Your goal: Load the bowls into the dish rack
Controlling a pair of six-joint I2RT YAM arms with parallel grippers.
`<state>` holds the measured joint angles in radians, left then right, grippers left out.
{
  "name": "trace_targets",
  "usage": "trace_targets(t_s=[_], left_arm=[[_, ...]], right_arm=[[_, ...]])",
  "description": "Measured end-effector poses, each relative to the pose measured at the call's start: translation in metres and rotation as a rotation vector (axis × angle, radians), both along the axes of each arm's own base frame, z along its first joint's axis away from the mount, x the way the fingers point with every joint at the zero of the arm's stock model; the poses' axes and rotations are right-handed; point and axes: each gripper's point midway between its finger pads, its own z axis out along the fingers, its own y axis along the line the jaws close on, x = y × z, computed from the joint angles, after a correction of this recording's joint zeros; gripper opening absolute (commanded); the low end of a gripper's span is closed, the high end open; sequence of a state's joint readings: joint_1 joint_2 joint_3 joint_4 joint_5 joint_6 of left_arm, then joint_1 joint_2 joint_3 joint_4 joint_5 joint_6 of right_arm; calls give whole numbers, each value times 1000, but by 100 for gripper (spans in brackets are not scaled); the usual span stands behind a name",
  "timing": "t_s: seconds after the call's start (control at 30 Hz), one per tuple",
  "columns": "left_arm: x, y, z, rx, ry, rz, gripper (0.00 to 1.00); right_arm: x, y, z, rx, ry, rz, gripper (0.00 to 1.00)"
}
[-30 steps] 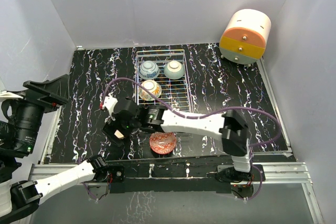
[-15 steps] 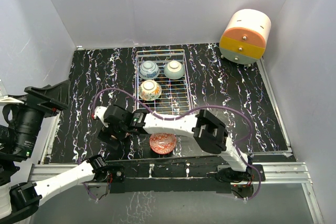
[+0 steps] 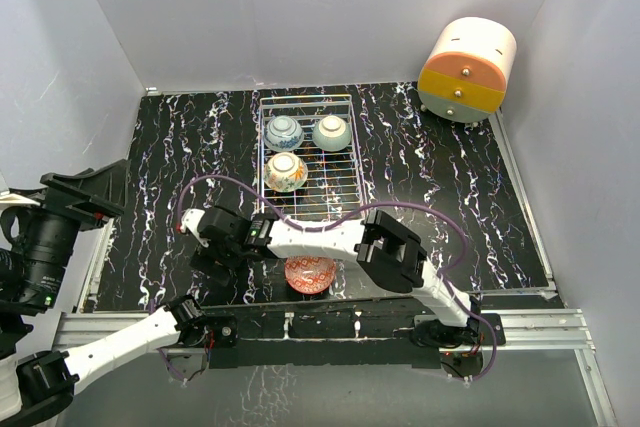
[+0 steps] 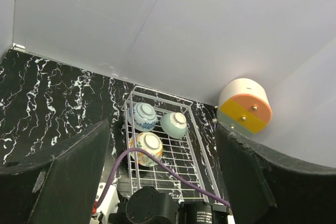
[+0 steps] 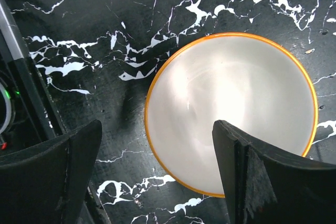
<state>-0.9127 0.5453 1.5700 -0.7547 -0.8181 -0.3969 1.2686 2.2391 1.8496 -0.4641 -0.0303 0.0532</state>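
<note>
Bright, even overhead light; soft shadows.

A round bowl point(image 5: 231, 103) fills the middle and right of the frame. Its inside is creamy white and glossy, and its thin rim is orange. It sits upright on a black desk point(image 5: 79, 14) with white veins like marble. Two dark jaws rise from the lower corners and stand wide apart. The one at lower left is over the desk, beside the bowl and apart from its rim. The one at lower right covers the lower right part of the bowl. At the left edge there is a grey bar point(image 5: 13, 40) and, below it, a small green light point(image 5: 6, 94).
</note>
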Motion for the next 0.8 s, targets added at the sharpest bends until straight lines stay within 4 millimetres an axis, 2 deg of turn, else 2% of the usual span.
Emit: trace_targets(t_s=[0.3, 0.37, 0.53, 0.7, 0.8], left_arm=[[2, -3, -6, 16, 12, 0, 80], [3, -3, -6, 18, 14, 0, 80], [3, -4, -7, 18, 15, 0, 80], [4, -6, -10, 23, 24, 0, 80], [5, -6, -12, 27, 27, 0, 80]], right_arm=[[1, -2, -30, -50, 4, -4, 77], [3, -3, -32, -55, 0, -8, 66], [7, -1, -30, -48, -23, -20, 50], [11, -1, -29, -49, -43, -23, 10], [18, 4, -22, -25, -87, -35, 8]])
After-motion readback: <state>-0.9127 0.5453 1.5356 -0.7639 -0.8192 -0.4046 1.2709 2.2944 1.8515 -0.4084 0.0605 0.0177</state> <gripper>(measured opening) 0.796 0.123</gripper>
